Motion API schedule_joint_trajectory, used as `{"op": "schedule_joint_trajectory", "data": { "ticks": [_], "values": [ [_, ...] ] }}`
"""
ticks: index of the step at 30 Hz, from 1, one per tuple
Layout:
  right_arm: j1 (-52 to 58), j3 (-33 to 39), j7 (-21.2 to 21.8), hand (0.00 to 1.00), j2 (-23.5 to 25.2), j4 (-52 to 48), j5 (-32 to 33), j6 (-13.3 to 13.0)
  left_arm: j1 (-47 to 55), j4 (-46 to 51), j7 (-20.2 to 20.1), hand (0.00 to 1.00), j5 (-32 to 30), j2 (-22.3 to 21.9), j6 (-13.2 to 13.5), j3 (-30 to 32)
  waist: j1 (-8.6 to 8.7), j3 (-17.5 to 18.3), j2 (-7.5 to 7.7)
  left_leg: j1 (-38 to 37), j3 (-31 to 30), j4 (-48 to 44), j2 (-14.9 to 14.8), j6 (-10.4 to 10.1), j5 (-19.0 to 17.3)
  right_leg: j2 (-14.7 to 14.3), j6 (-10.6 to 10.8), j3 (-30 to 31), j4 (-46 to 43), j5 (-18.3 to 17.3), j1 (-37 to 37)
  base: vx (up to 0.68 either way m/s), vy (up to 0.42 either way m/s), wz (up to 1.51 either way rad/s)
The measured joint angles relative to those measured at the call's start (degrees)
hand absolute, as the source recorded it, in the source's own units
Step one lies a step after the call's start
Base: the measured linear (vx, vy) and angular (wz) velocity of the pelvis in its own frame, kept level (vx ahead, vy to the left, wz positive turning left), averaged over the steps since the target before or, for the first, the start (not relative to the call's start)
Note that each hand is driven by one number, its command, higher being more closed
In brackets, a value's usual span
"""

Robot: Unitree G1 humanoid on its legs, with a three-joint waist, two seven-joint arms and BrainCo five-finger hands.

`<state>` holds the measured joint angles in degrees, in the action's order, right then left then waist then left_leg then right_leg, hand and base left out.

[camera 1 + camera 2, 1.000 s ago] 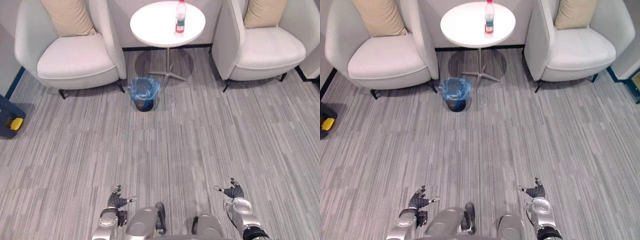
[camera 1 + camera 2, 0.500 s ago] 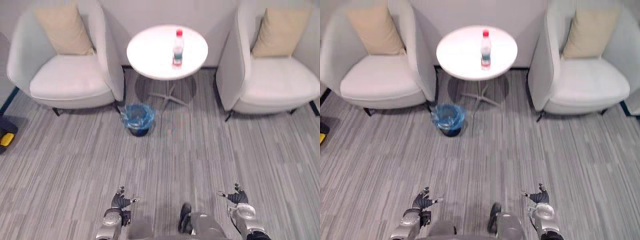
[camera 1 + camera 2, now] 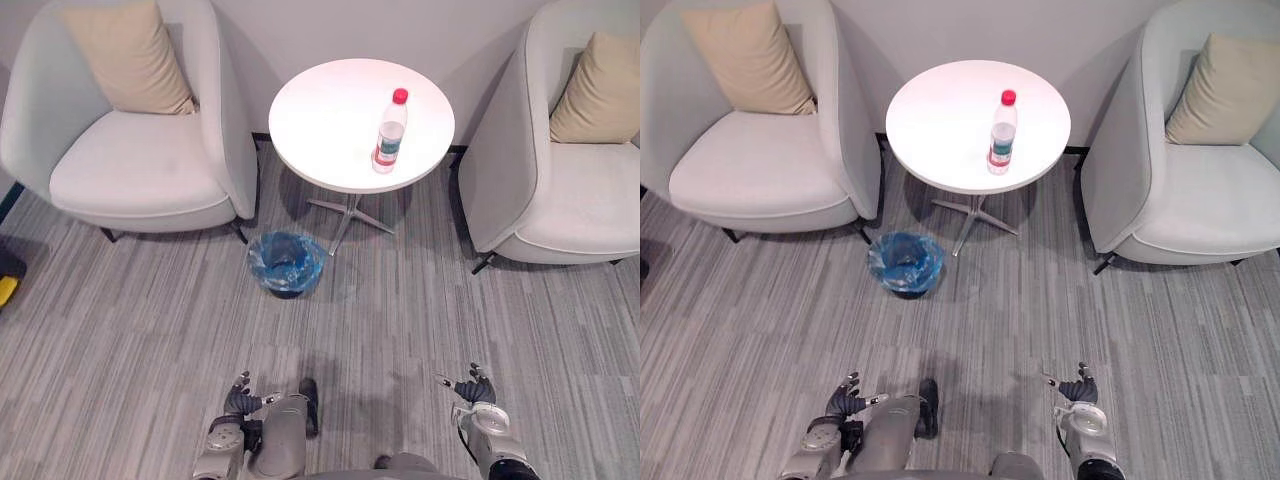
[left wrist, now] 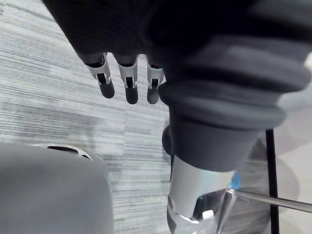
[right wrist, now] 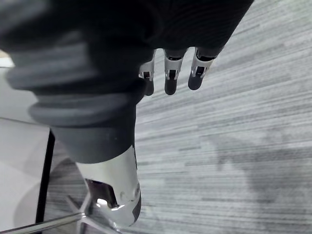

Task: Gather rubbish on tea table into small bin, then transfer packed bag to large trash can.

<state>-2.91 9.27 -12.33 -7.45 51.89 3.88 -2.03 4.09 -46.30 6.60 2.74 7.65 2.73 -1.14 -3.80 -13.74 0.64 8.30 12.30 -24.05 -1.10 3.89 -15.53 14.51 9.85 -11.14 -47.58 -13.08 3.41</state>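
A clear plastic bottle (image 3: 389, 133) with a red cap stands upright on the round white tea table (image 3: 330, 120) between two armchairs. On the carpet in front of the table's left side sits a small dark bin (image 3: 287, 264) lined with a blue bag. My left hand (image 3: 240, 400) hangs low at the bottom left, fingers relaxed and holding nothing. My right hand (image 3: 472, 390) hangs at the bottom right, likewise open and empty. Both hands are far from the table and bin. In the wrist views, the left fingers (image 4: 127, 83) and right fingers (image 5: 170, 73) extend over bare carpet.
A pale armchair (image 3: 120, 170) with a tan cushion (image 3: 125, 55) stands left of the table, another armchair (image 3: 570, 190) with a cushion (image 3: 600, 90) on the right. The table has a metal splayed foot (image 3: 350, 212). Grey striped carpet (image 3: 400, 320) lies between me and the bin.
The whole picture has shifted: the table, bin and chairs now sit lower and larger, so the camera has moved closer. Both hands stay open and low at my sides.
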Motion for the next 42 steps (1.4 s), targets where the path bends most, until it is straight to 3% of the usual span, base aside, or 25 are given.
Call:
{"op": "schedule_joint_trajectory", "data": {
  "ticks": [3,6,7,9,10,11,13,15,16,17,18,20,22,23,24,25,26,28,31,33,35,38,39,41,42],
  "values": [
    [-0.5,-1.0,0.1,0.00,-0.1,1.2,0.0,0.2,-0.3,0.3,0.5,0.00,0.0,1.5,0.0,-0.5,0.91,0.0,-0.23,-5.6,-0.5,3.6,-0.6,-0.1,-0.8,0.0,-4.9,-4.3,-4.9,-3.2,6.7,0.38,-0.031,0.10],
    [-1.4,-1.1,0.1,0.00,-0.4,1.2,0.0,0.1,-0.3,0.4,1.1,0.00,0.1,1.7,0.0,-0.4,1.76,-0.5,-1.26,-10.3,-1.0,6.9,-3.2,-0.7,-0.5,-3.8,-6.5,-6.7,2.7,-4.1,13.3,0.41,-0.136,0.02],
    [-1.3,-1.1,0.1,0.00,-0.6,1.0,0.0,0.1,-0.4,0.4,1.1,0.00,0.1,1.7,0.0,-0.4,2.14,-0.5,-1.18,-11.8,-1.5,7.3,-4.0,-0.9,-0.5,-5.2,-6.7,-6.5,9.1,-3.5,15.0,0.37,-0.209,0.40],
    [-0.2,-1.1,0.0,0.00,-0.7,0.9,0.0,0.1,-0.4,0.2,1.2,0.00,0.0,2.0,0.2,-0.3,3.32,-0.2,-0.15,-13.7,-3.2,7.2,-4.3,-4.1,-1.4,-6.0,-7.3,-4.1,22.0,5.0,15.3,0.44,-0.267,0.61],
    [0.5,-0.9,0.0,0.00,-1.9,1.4,0.0,0.2,-0.8,-0.5,1.1,0.00,0.0,0.7,0.2,-0.4,3.60,-0.3,-1.63,-14.9,-5.0,7.1,-5.6,-6.9,-2.8,-7.5,-11.7,-4.9,22.1,9.4,13.9,0.47,-0.294,0.27],
    [0.0,-0.6,-0.2,0.00,-2.2,1.1,0.0,0.2,-0.7,-0.5,1.1,0.00,0.0,0.1,0.3,-0.4,2.99,-0.2,-2.39,-14.9,-5.2,7.1,-6.9,-8.3,-2.0,-8.5,-12.2,-4.6,20.6,7.8,14.3,0.45,-0.288,0.11],
    [-0.3,-0.1,-0.1,0.00,-2.4,0.6,0.0,0.1,-0.8,-0.5,1.1,0.00,0.0,-0.3,0.3,-0.4,3.36,-0.1,-2.63,-14.9,-6.6,6.3,-7.9,-10.7,-0.5,-8.8,-13.3,-5.9,19.5,4.5,13.9,0.32,-0.244,0.22],
    [0.4,0.0,0.0,0.00,-2.1,0.7,0.1,0.1,-1.3,-0.5,1.0,0.00,0.0,-0.6,0.3,-0.4,3.62,-0.3,-3.31,-11.4,-8.7,-3.1,-10.3,-12.6,0.6,-10.4,-14.0,-8.4,22.1,3.4,10.3,0.31,-0.234,0.48],
    [1.1,-0.2,0.0,0.00,-1.7,0.6,0.2,0.0,-1.2,-0.5,1.0,0.00,-0.1,-0.6,0.2,-0.4,3.11,-0.3,-3.28,-7.9,-9.2,-12.0,-12.2,-12.9,2.8,-11.6,-14.3,-9.3,24.8,3.2,6.6,0.27,-0.168,0.32],
    [1.5,-0.2,-0.1,0.00,-1.4,0.4,0.7,-0.2,-0.8,-0.3,0.9,0.00,-0.1,-0.8,0.2,-0.5,2.68,-0.5,-3.06,-4.8,-8.1,-20.3,-13.9,-12.1,2.4,-12.5,-14.7,-9.8,27.6,3.2,2.6,0.25,-0.139,0.21],
    [1.8,-0.1,-0.1,0.00,-1.3,0.3,0.8,-0.3,-0.6,-0.3,0.9,0.00,-0.1,-1.0,0.2,-0.5,2.66,-0.5,-2.97,-3.7,-6.9,-22.5,-14.4,-11.7,2.0,-12.7,-14.9,-10.0,28.9,3.3,1.0,0.22,-0.085,0.10],
    [1.8,0.6,-0.3,0.00,-1.3,-1.5,1.3,-0.5,-0.3,-0.2,0.9,0.00,0.0,-1.6,0.2,-0.4,2.52,-0.7,-2.72,0.8,-3.6,-22.2,-14.0,-9.0,0.4,-12.7,-14.6,-9.9,33.0,4.0,-3.1,0.20,-0.036,0.00],
    [1.4,1.2,-0.3,0.00,-1.3,-1.5,1.7,-0.5,-0.2,-0.1,1.0,0.00,-0.1,-1.8,0.2,-0.4,2.01,-0.8,-2.95,2.7,-3.3,-16.3,-12.5,-8.7,0.2,-12.5,-14.2,-9.0,34.0,4.3,-3.7,0.17,0.061,-0.22],
    [0.9,1.7,-0.3,0.00,-1.2,-1.5,2.3,-0.5,-0.3,-0.1,1.0,0.00,-0.1,-2.0,0.2,-0.4,1.27,-0.9,-3.25,3.2,-3.8,-7.3,-10.1,-8.9,0.8,-12.3,-13.5,-8.1,34.8,4.7,-4.3,0.16,0.111,-0.30],
    [1.0,1.7,-0.2,0.00,-1.1,-1.5,2.3,-0.5,-0.2,0.0,1.0,0.00,-0.1,-2.1,0.2,-0.4,1.21,-0.7,-3.61,3.2,-4.3,-3.0,-9.3,-9.6,1.9,-12.4,-13.1,-7.8,34.9,4.7,-4.4,0.17,0.147,-0.29],
    [1.0,1.7,-0.2,0.00,-1.3,-1.6,2.3,-0.5,0.1,0.1,1.0,0.00,-0.1,-2.2,0.2,-0.4,1.23,-0.2,-4.96,2.7,-4.6,3.2,-8.4,-8.9,8.7,-13.0,-11.7,-7.3,34.8,4.4,-4.5,0.18,0.153,-0.21],
    [0.9,1.6,-0.2,0.00,-0.9,-1.4,2.3,-0.2,-0.2,-0.1,1.0,0.00,0.0,-1.9,0.1,-0.4,1.04,-0.7,-4.27,1.9,-4.3,3.5,-7.8,-7.1,9.5,-12.7,-10.9,-6.1,35.0,4.4,-4.9,0.21,0.158,-0.15],
    [1.1,1.5,-0.2,0.00,-0.8,-1.5,2.2,-0.2,-0.6,0.2,0.9,0.00,0.0,-1.8,0.1,-0.4,1.08,-0.5,-2.82,0.5,-3.9,6.9,-5.1,-6.6,10.3,-10.8,-9.4,-5.6,37.3,5.0,-5.4,0.17,0.129,-0.01],
    [0.8,1.3,-0.2,0.00,-0.8,-1.5,1.9,-0.2,-0.1,0.0,0.9,0.00,-0.1,-1.6,0.0,-0.4,0.85,-0.6,-2.38,-1.6,-2.0,7.5,-3.7,-5.0,9.2,-8.9,-7.4,-3.8,35.2,3.5,-5.5,0.12,0.102,-0.18],
    [0.4,1.2,-0.2,0.00,-0.9,-1.5,1.0,-0.2,0.2,-0.4,0.9,0.00,-0.1,-1.6,0.0,-0.5,0.70,-0.6,-2.05,-3.0,-1.0,7.2,-2.6,-4.1,7.6,-7.0,-6.1,-2.5,30.6,0.8,-4.4,0.06,0.070,-0.20],
    [0.1,0.5,0.0,0.00,-0.9,-1.4,-0.1,-0.2,0.7,-0.5,0.9,0.00,-0.1,-1.5,0.0,-0.5,1.56,-0.5,-1.65,-3.4,-0.8,5.5,-1.1,-3.4,4.2,-4.2,-2.3,-1.1,21.8,-2.3,-1.6,0.07,0.061,-0.05],
    [1.0,-1.0,0.1,0.00,-0.6,-0.6,-0.1,0.3,0.8,-1.4,0.9,0.00,0.0,-0.1,0.1,-0.8,1.67,-0.3,-0.54,-4.9,-1.5,4.9,0.1,-2.9,3.6,-1.8,0.4,0.6,9.8,-1.6,2.6,0.12,0.038,0.13],
    [1.0,-1.0,0.1,0.00,-0.4,-0.4,-0.1,0.3,0.9,-1.5,0.9,0.00,0.0,0.2,0.0,-0.8,1.78,-0.2,-0.35,-5.3,-1.9,5.0,0.1,-2.8,3.6,-1.6,0.8,0.7,7.8,-1.0,3.3,0.15,0.001,0.40],
    [1.1,-1.0,0.2,0.00,-0.2,-0.2,-0.1,0.3,1.1,-1.6,1.0,0.00,0.0,1.0,0.0,-0.9,2.97,0.2,-0.20,-6.1,-4.5,5.6,-0.5,-2.7,3.5,-3.1,-2.3,2.3,10.1,-3.3,4.5,0.15,-0.035,0.60],
    [1.0,-1.0,0.2,0.00,-0.3,-0.2,-0.1,0.3,1.0,-1.6,1.0,0.00,0.0,1.1,0.0,-0.9,2.83,0.3,-0.18,-6.1,-4.9,5.6,-0.7,-2.7,3.5,-3.9,-2.9,3.2,11.9,-3.5,5.1,0.14,-0.079,0.48]
  ]
}}
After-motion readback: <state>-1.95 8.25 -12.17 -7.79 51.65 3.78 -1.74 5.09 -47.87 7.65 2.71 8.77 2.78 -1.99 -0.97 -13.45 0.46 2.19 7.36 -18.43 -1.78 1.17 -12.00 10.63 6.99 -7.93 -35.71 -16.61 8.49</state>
